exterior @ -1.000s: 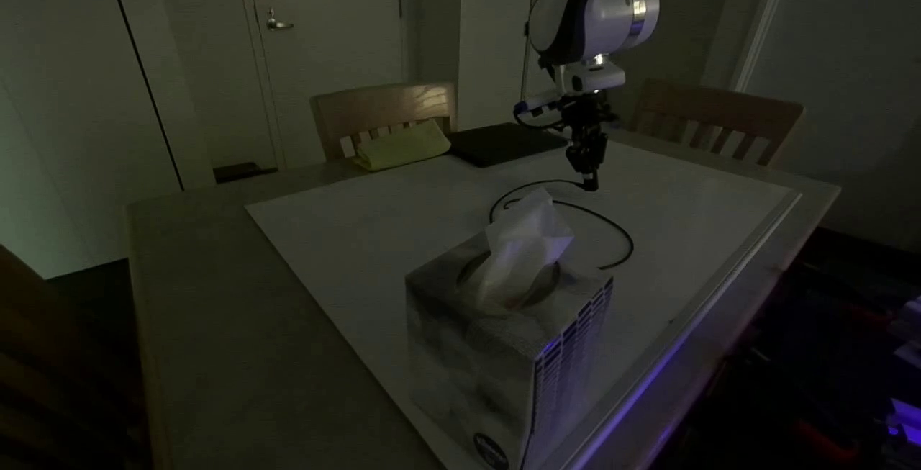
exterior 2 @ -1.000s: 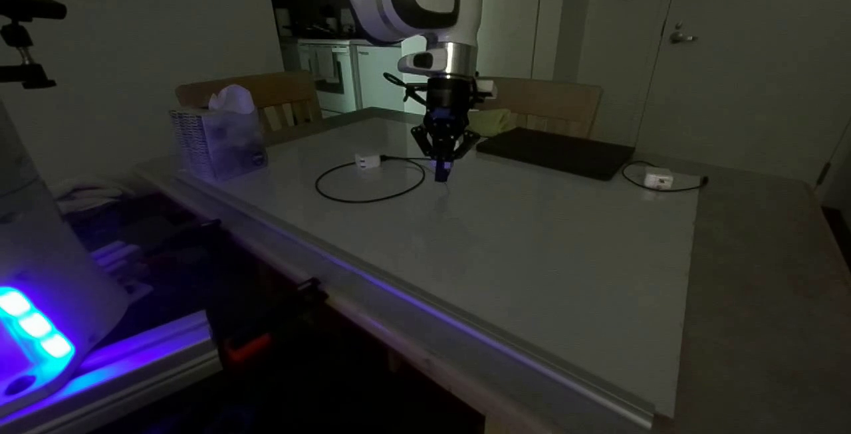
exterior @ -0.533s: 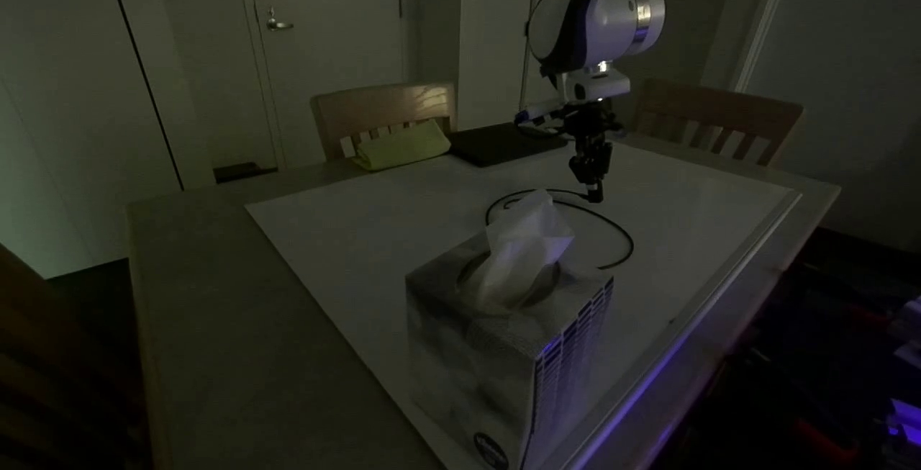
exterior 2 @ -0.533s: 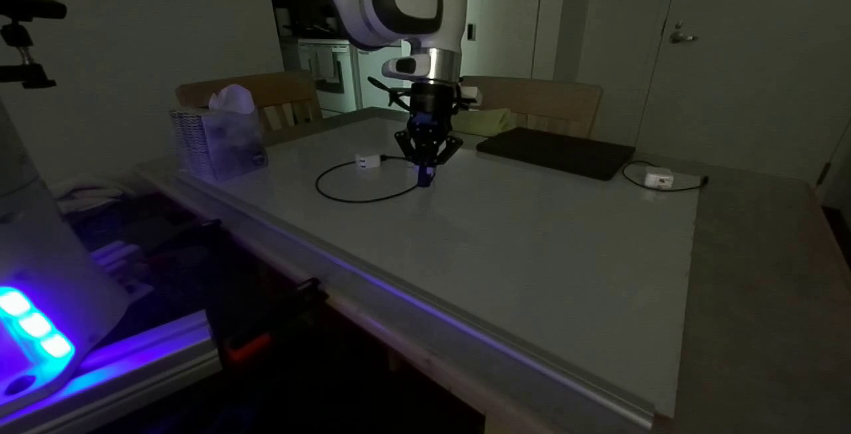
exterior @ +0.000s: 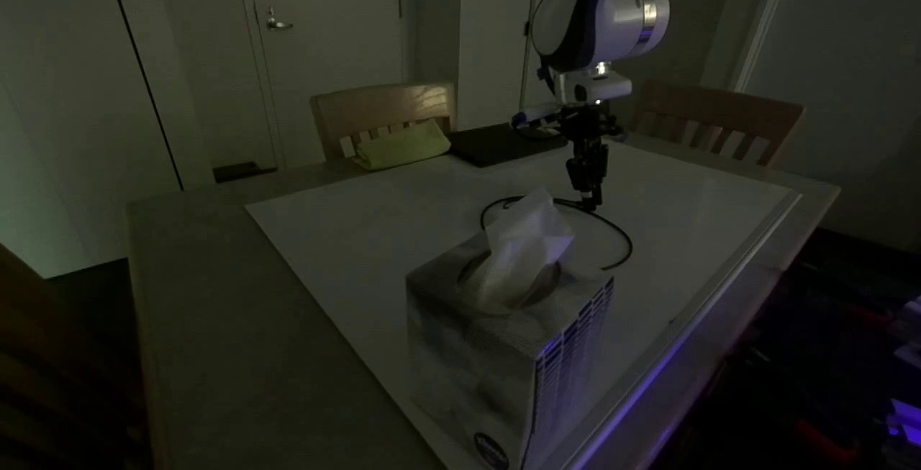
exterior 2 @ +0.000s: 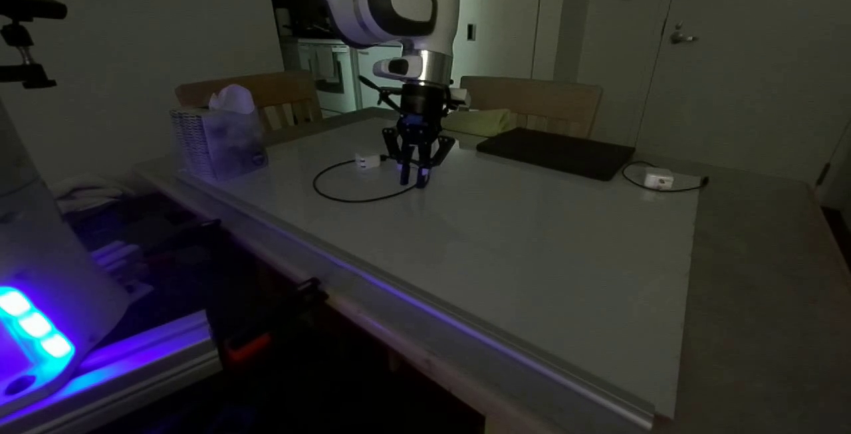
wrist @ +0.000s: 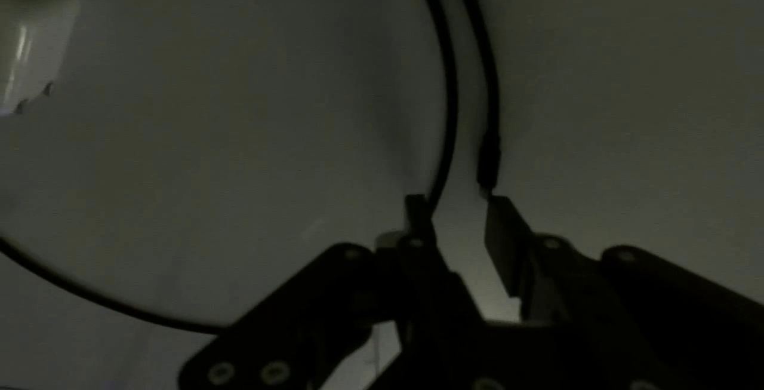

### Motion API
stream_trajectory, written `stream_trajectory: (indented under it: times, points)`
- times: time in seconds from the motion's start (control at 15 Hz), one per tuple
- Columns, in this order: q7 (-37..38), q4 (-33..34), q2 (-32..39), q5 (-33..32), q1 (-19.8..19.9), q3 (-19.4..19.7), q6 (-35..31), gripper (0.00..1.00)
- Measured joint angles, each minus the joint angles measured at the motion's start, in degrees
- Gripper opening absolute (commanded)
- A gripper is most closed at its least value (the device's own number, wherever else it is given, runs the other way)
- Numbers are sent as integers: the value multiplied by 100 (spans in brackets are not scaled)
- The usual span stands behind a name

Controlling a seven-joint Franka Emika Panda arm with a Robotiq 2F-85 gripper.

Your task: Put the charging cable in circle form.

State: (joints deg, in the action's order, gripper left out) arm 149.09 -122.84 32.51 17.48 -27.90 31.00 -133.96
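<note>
Fingers (wrist: 506,240) are found parted, nothing gripped, at lower centre of the wrist view, and the charging cable (wrist: 452,91) is seen to run in two near-parallel strands upward from near their tips to the frame's top edge.

My white arm (exterior 2: 411,3) wears a dark oval ring (exterior 2: 380,3) and silvery band (exterior 2: 435,67); my pincer (wrist: 456,202) is black, its round screws (wrist: 275,372) seemingly grey.

Every view is dim; blue lamps (exterior 2: 34,325) glow, violet glare lines one edge of the white board (exterior 2: 532,274), and the wrist view looks murky.
</note>
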Motion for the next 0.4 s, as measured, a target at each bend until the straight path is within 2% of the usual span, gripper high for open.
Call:
stream_trajectory:
  times: [0.2, 0.33, 0.4]
  points:
    - [-46, -45, -181, -360, 105, -164, 46, 84]
    - [6, -49, -378, -972, 356, -489, 148, 98]
    - [2, -49, -496, -1290, 521, -700, 233, 100]
